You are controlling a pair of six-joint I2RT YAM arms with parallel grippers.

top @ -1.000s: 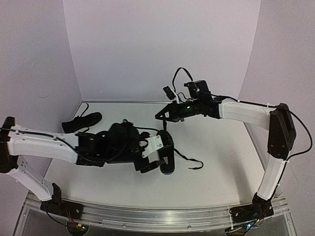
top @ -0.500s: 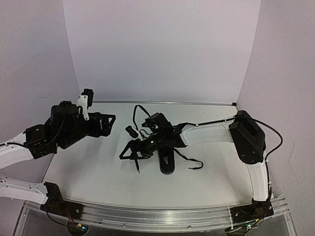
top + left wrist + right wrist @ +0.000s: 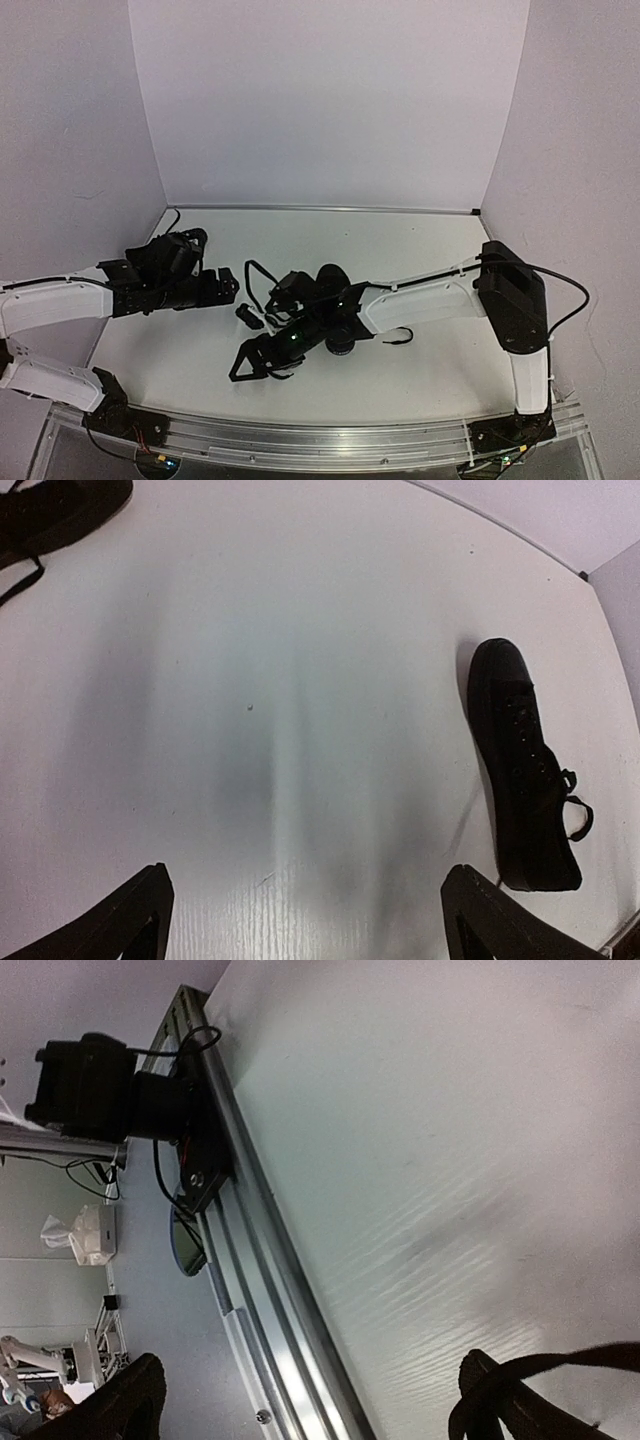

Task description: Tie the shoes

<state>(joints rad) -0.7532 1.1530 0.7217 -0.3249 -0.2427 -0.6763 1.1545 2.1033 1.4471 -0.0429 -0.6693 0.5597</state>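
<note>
One black shoe (image 3: 520, 770) lies on its sole near the table's middle, its laces loose beside it (image 3: 396, 335). In the top view my right arm covers most of that shoe (image 3: 337, 345). The other shoe (image 3: 188, 240) sits at the back left, behind my left arm, and shows in the corner of the left wrist view (image 3: 55, 510). My left gripper (image 3: 226, 285) hovers open left of the middle shoe, with only bare table between its fingers (image 3: 315, 920). My right gripper (image 3: 252, 365) stands open near the front edge (image 3: 310, 1400); a thin black strand crosses one fingertip (image 3: 520, 1400).
The aluminium front rail (image 3: 270, 1260) runs just under my right gripper, with the left arm's base (image 3: 110, 1090) bolted on it. White walls close the table at the back and both sides (image 3: 330, 110).
My right gripper has opened and swung from the back of the table over the middle shoe to the front left. My left arm has drawn back from the middle shoe to the left.
</note>
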